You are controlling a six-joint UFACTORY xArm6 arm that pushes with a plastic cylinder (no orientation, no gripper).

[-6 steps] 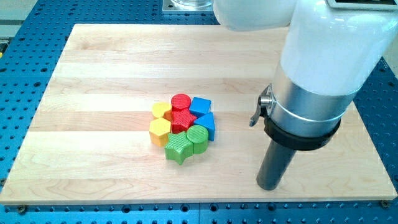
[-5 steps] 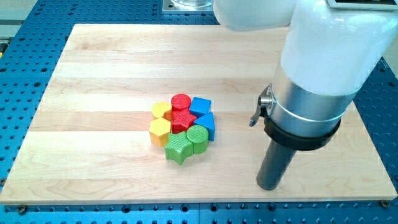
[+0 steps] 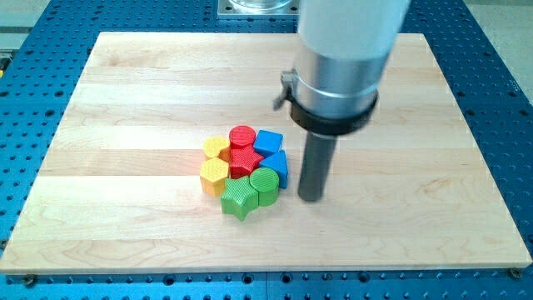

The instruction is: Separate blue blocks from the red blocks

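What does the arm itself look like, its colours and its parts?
The arm has a glossy white shell at the view's top. Below it come a silver metal cylinder, with a small metal clip at its left, and a black ring. It ends in a straight dark rod, my tip.

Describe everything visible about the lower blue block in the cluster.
The lower blue block looks like matte plastic; its shape is partly hidden. It sits at the cluster's right edge on the wooden board, pressed against the blue square block above, the red ridged block and the green cylinder. My tip stands just right, apart.
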